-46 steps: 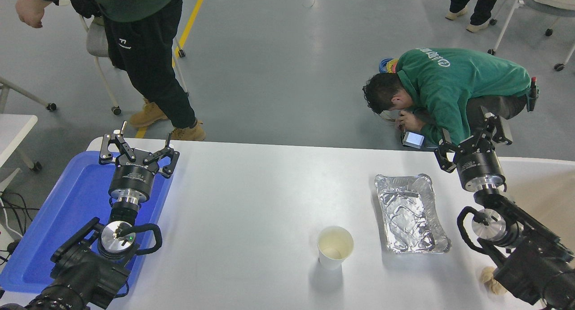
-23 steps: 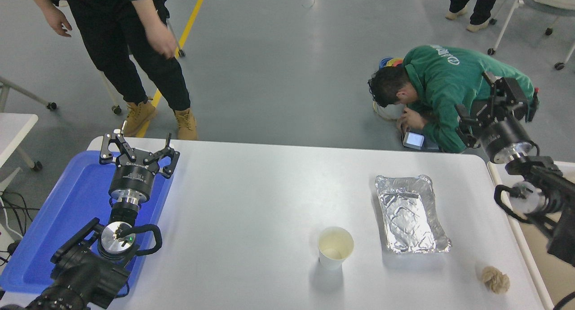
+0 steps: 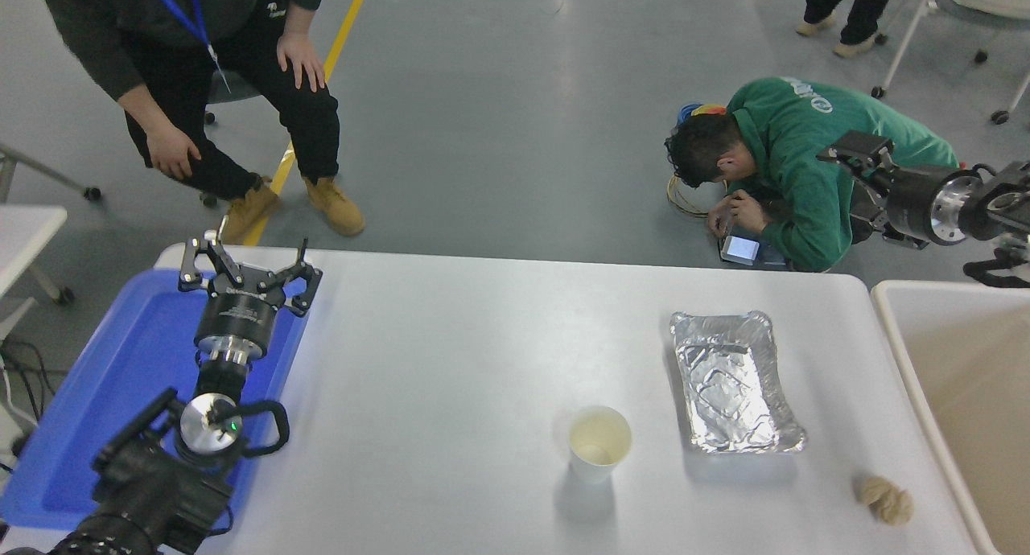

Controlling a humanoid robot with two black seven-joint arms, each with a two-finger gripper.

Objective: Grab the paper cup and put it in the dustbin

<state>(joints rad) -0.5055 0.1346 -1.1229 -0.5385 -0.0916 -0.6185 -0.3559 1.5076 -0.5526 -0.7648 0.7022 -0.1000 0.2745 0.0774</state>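
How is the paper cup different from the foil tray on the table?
The paper cup is round, white and smooth; the foil tray is rectangular, silver and crinkled. The cup stands taller and narrow, while the tray lies low and wide. The cup sits nearer the camera, left of the tray. Both stand open side up and look empty.

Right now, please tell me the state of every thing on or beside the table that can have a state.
Paper cup: upright, empty, free on the table.
Dustbin: open, beside the table's right end.
Foil tray: empty, flat on the table.
Paper ball: crumpled, lying by the right edge.
Blue tray: empty where visible.
Left gripper: open, over the blue tray.
Right gripper: raised beyond the table, holding nothing visible.
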